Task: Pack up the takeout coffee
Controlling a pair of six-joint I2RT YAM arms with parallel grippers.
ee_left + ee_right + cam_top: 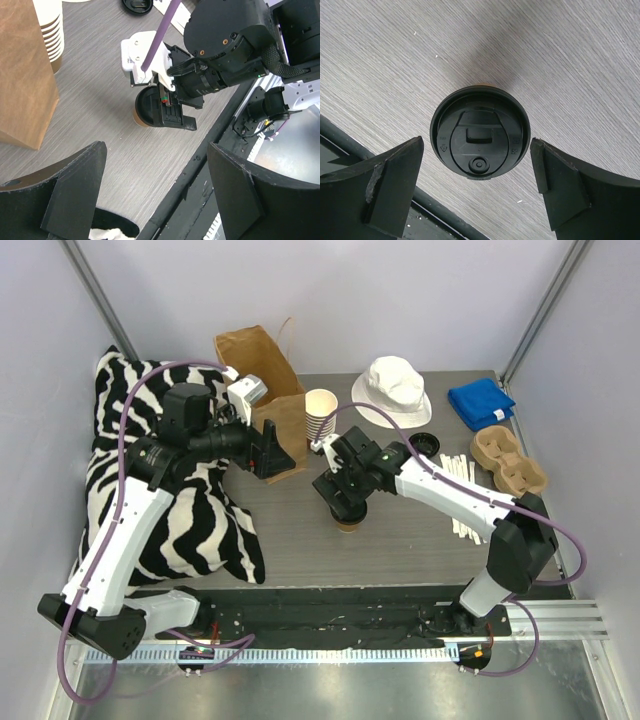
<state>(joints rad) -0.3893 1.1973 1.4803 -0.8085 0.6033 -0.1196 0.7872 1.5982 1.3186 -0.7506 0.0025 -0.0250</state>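
Between the spread right fingers (pixel 395 175), untouched, the takeout coffee (pixel 479 132).

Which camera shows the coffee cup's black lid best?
The right wrist view: it looks straight down on the lid, whole and centred. The left wrist view shows the lid partly hidden by the right claw; the top view shows only part of the lid and the brown cup below it.
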